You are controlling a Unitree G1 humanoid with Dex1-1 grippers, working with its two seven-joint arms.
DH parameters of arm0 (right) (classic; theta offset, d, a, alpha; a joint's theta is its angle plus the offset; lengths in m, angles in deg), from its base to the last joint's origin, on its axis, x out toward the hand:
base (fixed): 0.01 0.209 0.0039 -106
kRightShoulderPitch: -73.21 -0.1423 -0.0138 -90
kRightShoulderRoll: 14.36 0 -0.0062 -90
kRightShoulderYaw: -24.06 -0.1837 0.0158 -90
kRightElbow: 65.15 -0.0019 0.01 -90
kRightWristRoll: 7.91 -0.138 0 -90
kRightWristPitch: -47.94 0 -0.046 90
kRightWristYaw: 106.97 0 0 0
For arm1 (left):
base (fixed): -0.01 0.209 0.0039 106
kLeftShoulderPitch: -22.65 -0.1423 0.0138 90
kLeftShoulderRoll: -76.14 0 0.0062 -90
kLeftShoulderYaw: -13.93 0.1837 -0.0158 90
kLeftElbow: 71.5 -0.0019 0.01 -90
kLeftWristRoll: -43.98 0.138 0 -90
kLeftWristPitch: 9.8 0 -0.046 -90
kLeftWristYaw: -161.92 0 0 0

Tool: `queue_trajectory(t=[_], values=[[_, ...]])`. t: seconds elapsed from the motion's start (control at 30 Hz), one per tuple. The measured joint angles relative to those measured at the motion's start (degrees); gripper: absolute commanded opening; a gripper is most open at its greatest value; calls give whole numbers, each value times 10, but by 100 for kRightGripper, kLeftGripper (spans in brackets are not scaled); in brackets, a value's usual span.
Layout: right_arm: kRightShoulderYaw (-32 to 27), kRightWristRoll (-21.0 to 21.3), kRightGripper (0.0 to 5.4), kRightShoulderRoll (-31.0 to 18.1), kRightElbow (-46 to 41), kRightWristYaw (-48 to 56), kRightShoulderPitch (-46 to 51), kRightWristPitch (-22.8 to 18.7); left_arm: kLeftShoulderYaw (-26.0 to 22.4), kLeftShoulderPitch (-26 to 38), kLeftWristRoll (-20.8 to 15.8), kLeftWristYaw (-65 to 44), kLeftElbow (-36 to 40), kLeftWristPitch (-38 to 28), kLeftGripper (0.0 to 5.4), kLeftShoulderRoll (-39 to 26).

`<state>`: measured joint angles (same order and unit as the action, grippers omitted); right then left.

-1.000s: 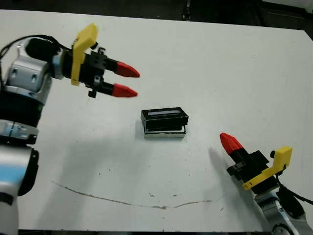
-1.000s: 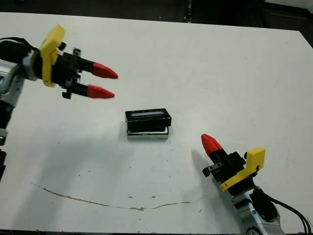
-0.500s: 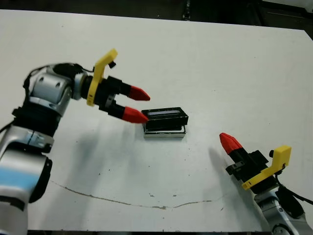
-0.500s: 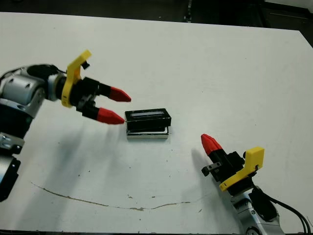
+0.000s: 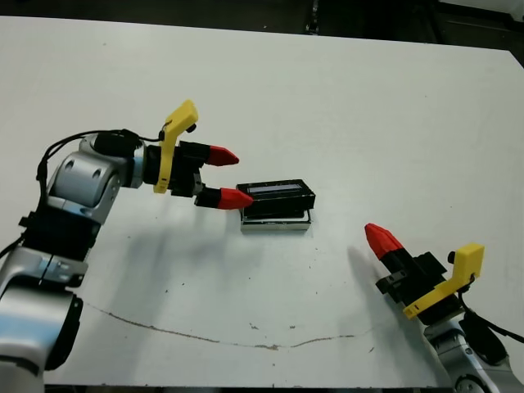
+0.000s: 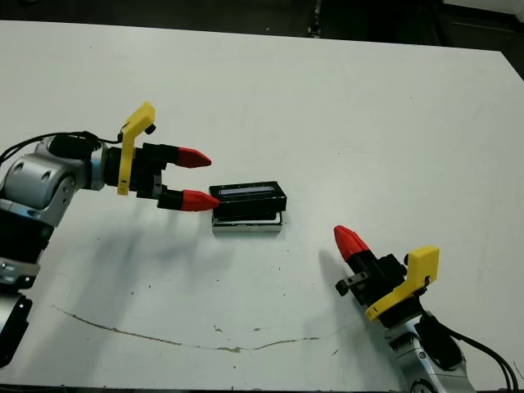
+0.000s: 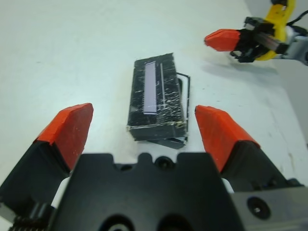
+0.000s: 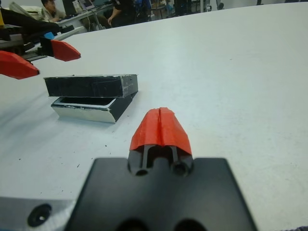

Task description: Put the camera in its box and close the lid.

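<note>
The lid [image 5: 276, 196], a glossy black slab with a pale stripe, lies askew on top of the box [image 5: 277, 223]; the box's silvery wall peeks out below it. The camera is hidden from every view. My left gripper [image 5: 235, 176] is open, its fingertips just off the lid's left end, the lower one almost touching. In the left wrist view the lid [image 7: 155, 98] lies straight ahead between the spread fingers [image 7: 72, 127]. My right gripper [image 5: 378, 237] is shut with nothing in it, resting near the table's front right, apart from the box [image 8: 89, 108].
A thin brown mark [image 5: 205, 336] runs along the table's front. The table's far edge [image 5: 327, 37] borders a dark floor. People [image 8: 120, 7] sit at desks beyond the table in the right wrist view.
My left gripper has come down and right from the far left to the lid's left end, staying open. The right arm, lid and box have not moved.
</note>
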<state>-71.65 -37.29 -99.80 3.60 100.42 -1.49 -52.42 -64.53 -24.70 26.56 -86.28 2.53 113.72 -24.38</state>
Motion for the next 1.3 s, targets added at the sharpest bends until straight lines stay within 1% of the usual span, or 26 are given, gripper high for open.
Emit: queue_trajectory(t=[0.27,0.77,1.13,1.3], values=[[0,0,0,0,0,0,0,0,2,0,0,4,3,0,539,0],[0,0,0,0,0,0,0,0,5,0,-1,-30,-34,-10,539,0],[0,0,0,0,0,0,0,1,5,0,-1,-30,-37,-5,539,2],[0,8,0,0,0,-1,0,1,6,0,-1,-30,-42,2,539,3]])
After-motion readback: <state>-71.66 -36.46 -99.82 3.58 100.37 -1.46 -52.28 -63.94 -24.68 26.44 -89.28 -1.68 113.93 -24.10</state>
